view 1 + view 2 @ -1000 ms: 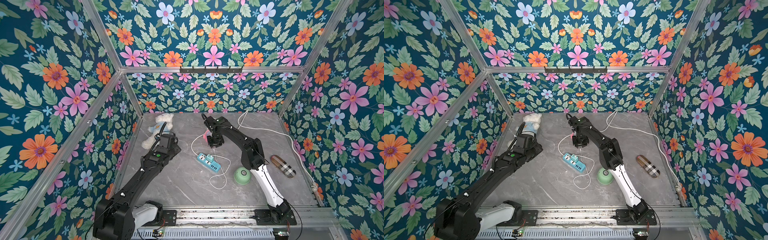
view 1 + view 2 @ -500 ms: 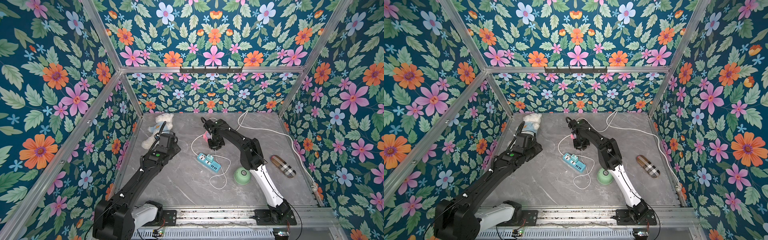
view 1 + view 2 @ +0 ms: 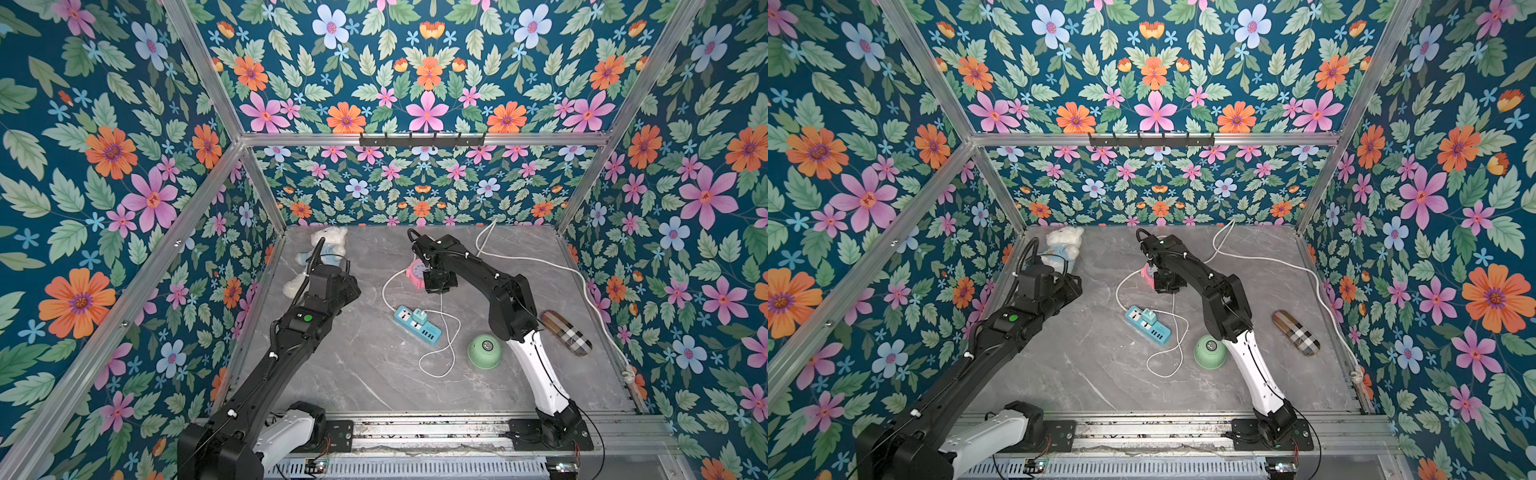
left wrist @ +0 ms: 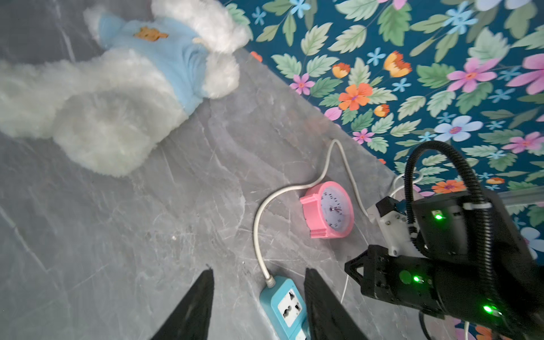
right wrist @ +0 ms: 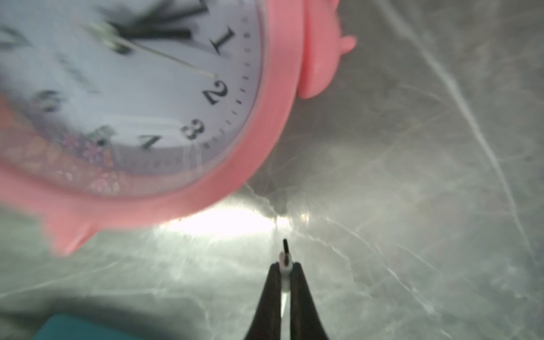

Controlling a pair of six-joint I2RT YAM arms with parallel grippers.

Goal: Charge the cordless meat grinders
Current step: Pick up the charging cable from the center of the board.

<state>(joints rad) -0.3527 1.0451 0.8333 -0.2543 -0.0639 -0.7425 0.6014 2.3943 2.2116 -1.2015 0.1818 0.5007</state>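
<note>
Right gripper (image 5: 285,266) pinched shut on 1 thin white cable plug (image 5: 285,258), beyond the teal plastic power strip (image 3: 417,325). Left gripper (image 4: 259,270), jaws apart, points at that strip. Mint-green dome-shaped plastic grinder (image 3: 484,351) sits near it. The plug might twist loose if slack cable tugs.

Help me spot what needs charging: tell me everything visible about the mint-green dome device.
The mint-green dome device looks like smooth plastic, with a round silver-grey button on its crown. In both top views it stands upright, flat side down, on the grey marble-look table, close beside the right arm's white lower link; contact there is unclear. A loop of the white cable lies near it without touching. Nothing visible is plugged into it or grips it. Neither wrist view shows it.
</note>
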